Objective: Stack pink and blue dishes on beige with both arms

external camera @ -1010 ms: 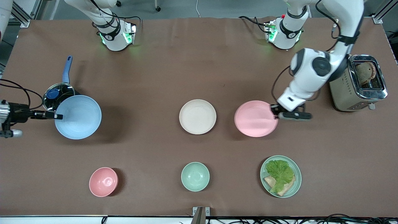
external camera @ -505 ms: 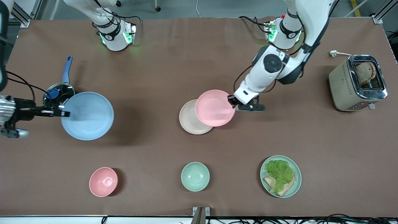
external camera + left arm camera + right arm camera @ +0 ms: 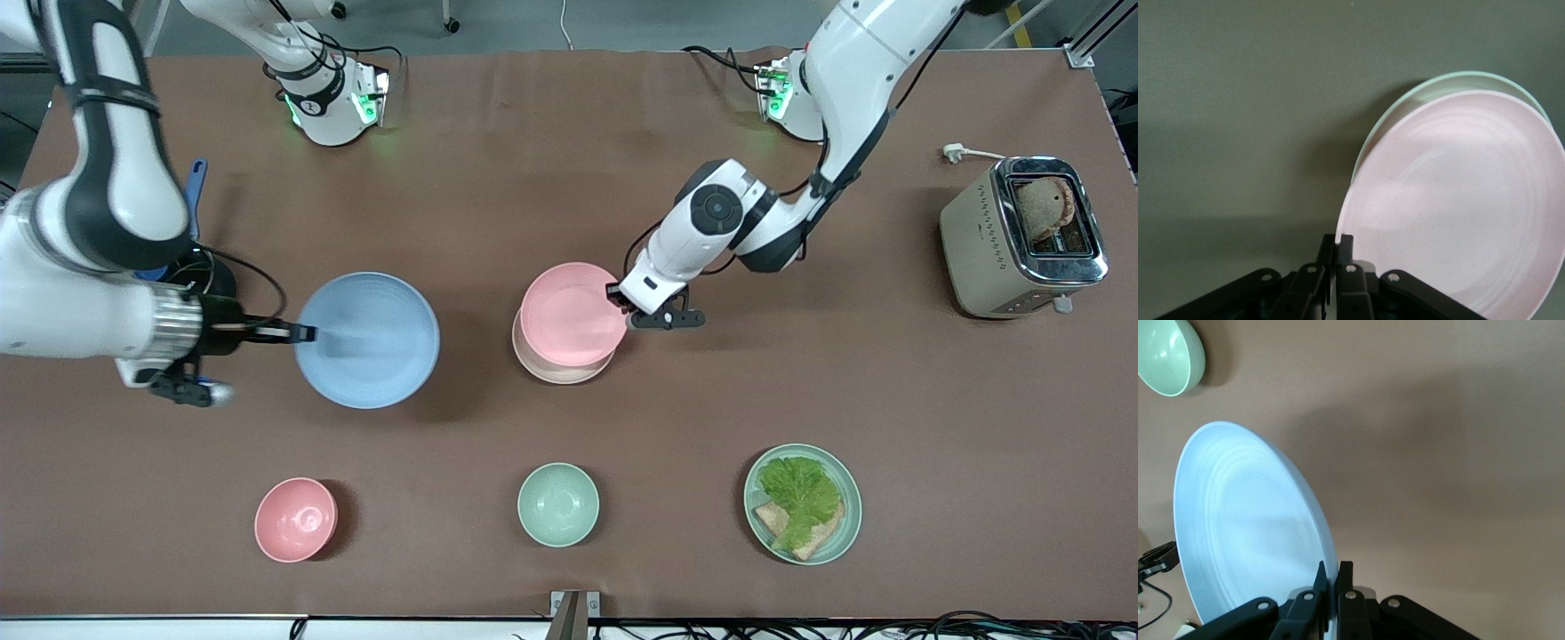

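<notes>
Since a second ago both plates have travelled toward the middle of the table. The left gripper (image 3: 620, 300) has carried the pink plate (image 3: 573, 314) from beside the beige plate (image 3: 562, 372) to nearly over it, so that only a crescent of beige shows at the edge nearer the front camera. The right gripper (image 3: 304, 333) has brought the blue plate (image 3: 367, 352) away from the saucepan (image 3: 194, 191) at the right arm's end of the table, and it now hangs over bare table between that end and the stack.

Each gripper's jaws are pinched narrow on a plate rim: in the left wrist view the fingers (image 3: 1341, 250) clamp the pink rim (image 3: 1458, 207), and in the right wrist view they clamp the blue rim (image 3: 1255, 527).

The pink plate looks slightly off-centre, shifted toward the robots' bases; released here it could land skewed or slide off the beige rim. A rim pinch is a small hold, so either plate might pivot or slip in transit. If the blue plate arrives before the left gripper leaves, the two could collide over the stack.

Whether pink already touches beige cannot be told. The right arm covers most of the saucepan. In the left wrist view the lower plate looks greenish, likely a colour cast.
</notes>
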